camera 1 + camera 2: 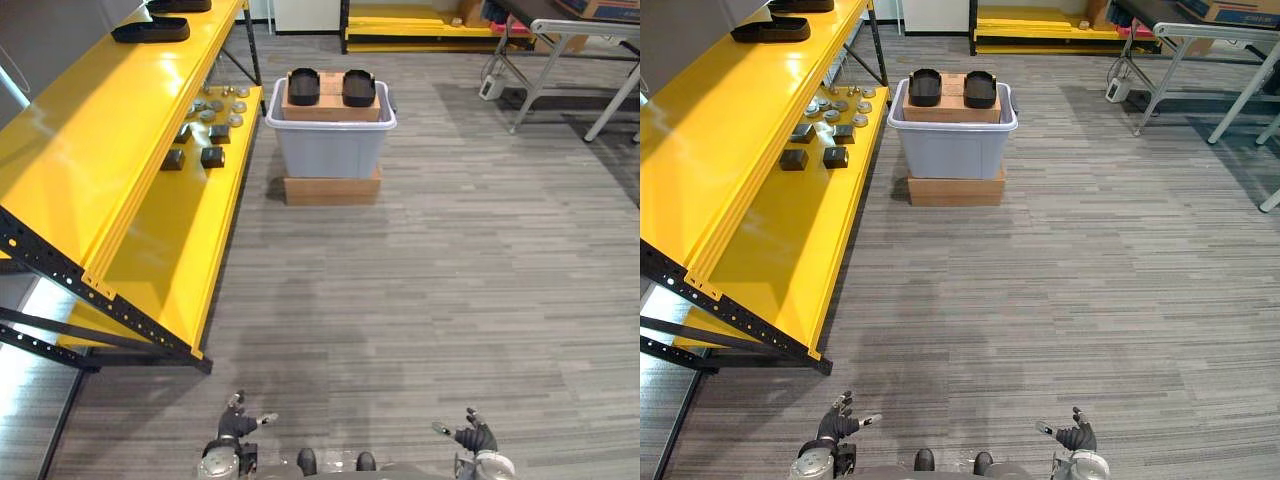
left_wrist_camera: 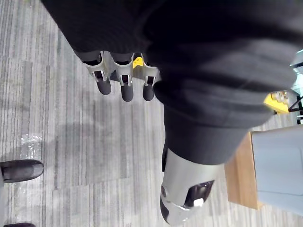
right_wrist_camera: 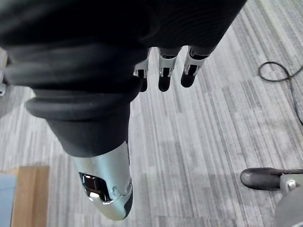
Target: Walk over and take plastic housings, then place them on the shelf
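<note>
Plastic housings [image 1: 303,86] atop box [image 1: 331,108] in bin [image 1: 330,150]

Four housings [image 1: 303,86] (two on shelf [image 1: 100,140]), one bin [image 1: 330,150], two boxes [image 1: 332,188].

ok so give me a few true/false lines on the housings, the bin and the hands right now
1. Two black housings lie on a brown box inside the grey bin. True.
2. The grey bin stands directly on the floor. False: it stands on a flat cardboard box.
3. The left hand holds a housing. False: its fingers are relaxed and hold nothing.
4. The right hand is open and empty. True.
5. The yellow shelf is on the robot's right. False: it is on its left.
</note>
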Controlling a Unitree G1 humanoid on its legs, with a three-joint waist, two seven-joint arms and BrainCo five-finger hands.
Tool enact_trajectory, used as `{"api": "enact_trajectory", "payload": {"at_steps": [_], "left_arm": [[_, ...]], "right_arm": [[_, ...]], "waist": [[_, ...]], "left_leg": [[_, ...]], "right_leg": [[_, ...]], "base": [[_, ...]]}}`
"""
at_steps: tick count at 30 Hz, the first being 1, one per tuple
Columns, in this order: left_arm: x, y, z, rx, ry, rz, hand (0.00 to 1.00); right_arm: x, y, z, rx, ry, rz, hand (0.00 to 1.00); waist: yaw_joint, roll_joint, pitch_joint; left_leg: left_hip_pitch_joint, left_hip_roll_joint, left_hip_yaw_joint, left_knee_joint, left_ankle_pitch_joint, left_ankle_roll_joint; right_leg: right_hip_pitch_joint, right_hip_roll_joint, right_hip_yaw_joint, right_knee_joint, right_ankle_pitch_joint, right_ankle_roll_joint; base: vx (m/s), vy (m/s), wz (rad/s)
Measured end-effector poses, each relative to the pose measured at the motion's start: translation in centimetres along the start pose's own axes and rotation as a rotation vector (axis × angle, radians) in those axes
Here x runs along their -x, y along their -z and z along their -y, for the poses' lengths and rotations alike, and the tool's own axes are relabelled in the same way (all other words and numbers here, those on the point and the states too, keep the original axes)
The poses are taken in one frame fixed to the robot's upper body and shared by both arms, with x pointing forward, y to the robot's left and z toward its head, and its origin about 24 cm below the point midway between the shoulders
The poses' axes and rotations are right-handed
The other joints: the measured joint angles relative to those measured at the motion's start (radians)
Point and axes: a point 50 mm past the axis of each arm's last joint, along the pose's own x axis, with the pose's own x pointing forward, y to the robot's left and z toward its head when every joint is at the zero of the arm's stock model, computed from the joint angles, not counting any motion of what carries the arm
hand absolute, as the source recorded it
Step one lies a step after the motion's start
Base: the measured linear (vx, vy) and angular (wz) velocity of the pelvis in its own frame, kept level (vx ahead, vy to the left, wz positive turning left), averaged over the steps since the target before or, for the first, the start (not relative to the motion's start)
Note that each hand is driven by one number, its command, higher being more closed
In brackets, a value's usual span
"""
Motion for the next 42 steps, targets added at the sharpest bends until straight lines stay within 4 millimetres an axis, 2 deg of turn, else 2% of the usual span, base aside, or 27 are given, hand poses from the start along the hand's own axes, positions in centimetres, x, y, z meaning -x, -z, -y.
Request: {"api": "enact_trajectory", "payload": {"at_steps": [6, 10, 13, 21, 23, 26, 28, 29, 30, 31, 32, 34, 36, 37, 38, 39, 40, 41, 42], "left_arm": [[0.0, 0.0, 0.0, -0.005, 0.017, 0.003, 0.00], [0.0, 0.1, -0.2, 0.001, 0.010, 0.001, 0.00], [0.2, 0.4, -0.3, 0.003, 0.005, -0.006, 0.00], [0.4, 0.9, -1.5, 0.058, -0.054, -0.025, 0.00], [0.3, 0.9, -1.9, 0.089, -0.078, -0.025, 0.00], [0.3, 0.7, -2.6, 0.131, -0.124, -0.020, 0.00], [0.4, 0.6, -3.0, 0.155, -0.141, -0.011, 0.00], [0.3, 0.2, -3.0, 0.176, -0.145, 0.005, 0.00], [0.2, -0.1, -3.0, 0.177, -0.144, 0.016, 0.00], [0.1, -0.6, -3.0, 0.179, -0.145, 0.038, 0.00], [-0.2, -1.3, -3.2, 0.174, -0.147, 0.060, 0.00], [-0.2, -1.4, -3.4, 0.172, -0.155, 0.064, 0.00], [-0.4, -1.7, -3.4, 0.184, -0.165, 0.071, 0.00], [-0.5, -1.9, -3.3, 0.193, -0.163, 0.075, 0.00], [-0.6, -2.3, -3.3, 0.194, -0.163, 0.085, 0.00], [-0.7, -2.5, -3.3, 0.192, -0.165, 0.089, 0.00], [-0.8, -2.8, -3.4, 0.189, -0.172, 0.096, 0.00], [-0.8, -2.7, -3.4, 0.190, -0.177, 0.094, 0.00], [-0.9, -2.7, -2.7, 0.201, -0.166, 0.087, 0.00]], "right_arm": [[-0.1, -0.4, 0.0, 0.015, -0.018, 0.011, 0.00], [-0.2, -0.5, 0.4, 0.036, -0.015, 0.017, 0.00], [-0.1, -0.3, 0.4, 0.036, -0.014, 0.011, 0.00], [-0.2, -0.5, 0.8, 0.010, 0.008, 0.012, 0.00], [-0.5, -1.2, 1.0, -0.010, 0.021, 0.028, 0.00], [-0.9, -2.4, 1.1, -0.048, 0.035, 0.056, 0.00], [-1.1, -3.2, 1.4, -0.062, 0.055, 0.075, 0.00], [-1.2, -3.4, 1.6, -0.065, 0.064, 0.080, 0.00], [-1.2, -3.5, 1.6, -0.065, 0.066, 0.088, 0.00], [-1.1, -3.9, 1.5, -0.068, 0.064, 0.105, 0.00], [-1.1, -3.9, 1.4, -0.069, 0.059, 0.101, 0.00], [-1.2, -4.1, 1.6, -0.067, 0.061, 0.103, 0.00], [-1.4, -5.1, 1.3, -0.052, 0.050, 0.129, 0.00], [-1.6, -5.7, 1.3, -0.043, 0.045, 0.145, 0.00], [-1.6, -5.9, 1.3, -0.043, 0.045, 0.150, 0.00], [-1.6, -5.9, 1.2, -0.041, 0.044, 0.148, 0.00], [-1.5, -5.5, 1.2, -0.034, 0.041, 0.139, 0.00], [-1.5, -5.3, 1.2, -0.033, 0.042, 0.133, 0.00], [-1.5, -5.3, 1.5, -0.032, 0.049, 0.132, 0.00]], "waist": [[0.000, 0.003, 0.002], [-0.001, 0.009, 0.005], [-0.001, 0.012, 0.003], [-0.001, 0.010, 0.003], [0.000, 0.010, 0.003], [0.004, 0.013, 0.004], [0.017, 0.023, 0.010], [0.026, 0.031, 0.015], [0.024, 0.034, 0.017], [0.023, 0.039, 0.030], [0.019, 0.034, 0.059], [0.013, 0.035, 0.069], [-0.003, 0.047, 0.086], [-0.007, 0.055, 0.102], [-0.010, 0.053, 0.111], [-0.011, 0.043, 0.108], [-0.019, 0.018, 0.110], [-0.030, 0.013, 0.110], [-0.035, 0.035, 0.105]], "left_leg": [[0.000, 0.001, 0.000, 0.002, -0.001, 0.001], [-0.002, 0.005, -0.002, 0.002, -0.026, 0.018], [-0.009, 0.004, 0.000, 0.002, -0.030, 0.013], [-0.035, 0.004, 0.001, 0.007, -0.036, 0.020], [-0.056, 0.004, 0.006, 0.028, -0.053, 0.022], [-0.101, 0.007, 0.027, 0.109, -0.113, 0.035], [-0.119, 0.007, 0.050, 0.178, -0.173, 0.046], [-0.113, 0.005, 0.059, 0.203, -0.199, 0.054], [-0.108, 0.003, 0.056, 0.212, -0.211, 0.059], [-0.087, 0.001, 0.048, 0.219, -0.229, 0.071], [-0.030, -0.010, 0.037, 0.220, -0.250, 0.083], [0.017, -0.006, 0.019, 0.209, -0.268, 0.083], [0.048, 0.023, 0.003, 0.199, -0.282, 0.073], [0.074, 0.047, 0.000, 0.185, -0.284, 0.067], [0.094, 0.062, -0.009, 0.182, -0.293, 0.041], [0.101, 0.061, -0.020, 0.182, -0.300, 0.026], [0.132, 0.056, -0.046, 0.182, -0.320, -0.008], [0.146, 0.059, -0.064, 0.183, -0.328, -0.022], [0.149, 0.093, -0.087, 0.204, -0.325, -0.039]], "right_leg": [[0.000, 0.001, 0.000, 0.000, -0.001, 0.001], [-0.002, 0.006, -0.001, -0.005, -0.011, -0.008], [-0.019, 0.004, -0.003, 0.002, -0.011, -0.007], [-0.038, 0.004, -0.003, -0.014, -0.019, 0.005], [-0.050, 0.003, 0.004, -0.012, -0.024, 0.011], [-0.080, 0.003, 0.030, 0.027, -0.045, 0.015], [-0.131, -0.005, 0.049, 0.159, -0.116, 0.049], [-0.182, -0.014, 0.054, 0.297, -0.160, 0.089], [-0.214, -0.020, 0.048, 0.382, -0.173, 0.100], [-0.275, -0.033, 0.029, 0.533, -0.189, 0.104], [-0.326, -0.070, -0.024, 0.687, -0.230, 0.084], [-0.382, -0.093, -0.089, 0.690, -0.254, 0.068], [-0.442, -0.075, -0.117, 0.595, -0.241, 0.062], [-0.475, -0.048, -0.110, 0.498, -0.198, 0.062], [-0.502, -0.025, -0.103, 0.376, -0.114, 0.057], [-0.507, -0.024, -0.093, 0.319, -0.066, 0.051], [-0.512, -0.029, -0.072, 0.251, 0.045, 0.020], [-0.508, -0.030, -0.064, 0.270, 0.125, -0.004], [-0.530, -0.026, -0.091, 0.345, 0.097, -0.043]], "base": [[-0.01, -0.002, 0.00], [-0.08, -0.008, -0.02], [-0.10, 0.001, -0.02], [0.00, 0.000, -0.01], [0.11, 0.014, -0.10], [0.16, 0.040, -0.25], [0.16, 0.054, -0.31], [0.20, 0.090, -0.21], [0.18, 0.083, -0.04], [0.27, 0.082, 0.23], [0.26, 0.055, 0.25], [0.33, 0.045, 0.31], [0.35, 0.005, 0.29], [0.38, -0.045, 0.26], [0.40, -0.062, 0.30], [0.46, -0.104, 0.51], [0.41, -0.123, 0.53], [0.63, -0.237, 0.56], [0.63, -0.282, 0.43]]}}
